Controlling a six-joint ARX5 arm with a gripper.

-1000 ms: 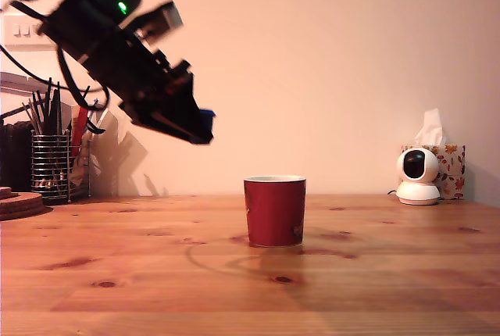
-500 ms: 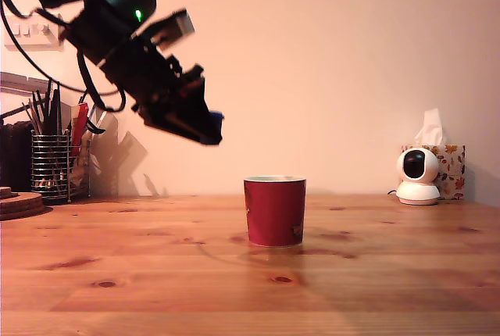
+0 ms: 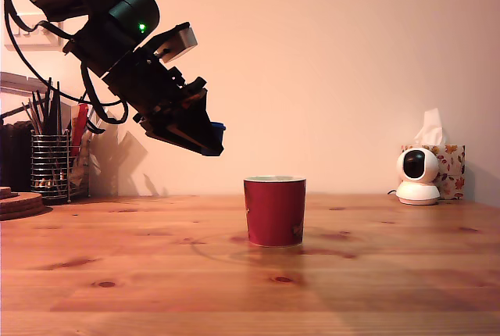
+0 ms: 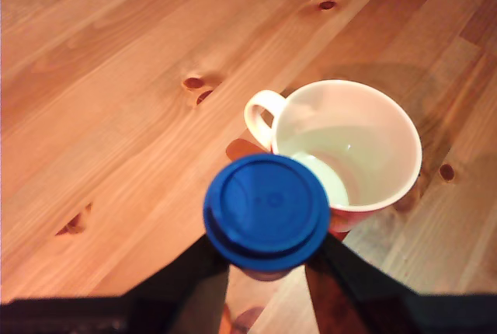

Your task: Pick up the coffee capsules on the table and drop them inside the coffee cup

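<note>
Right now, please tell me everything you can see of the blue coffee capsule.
The coffee capsule is a small dark blue pod with a wide, flat round face and a smooth, plastic-like look. The end effector holds it in the air, above the table and short of the red cup, not yet over its opening.

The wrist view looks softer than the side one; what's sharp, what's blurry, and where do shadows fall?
In the wrist view, the blue capsule up close is slightly soft, and the dark gripper fingers blur most; the cup and table knots are clearer. In the exterior view, everything is fairly sharp under warm orange light; the arm's shadow falls on the wall beside the utensil holder.
</note>
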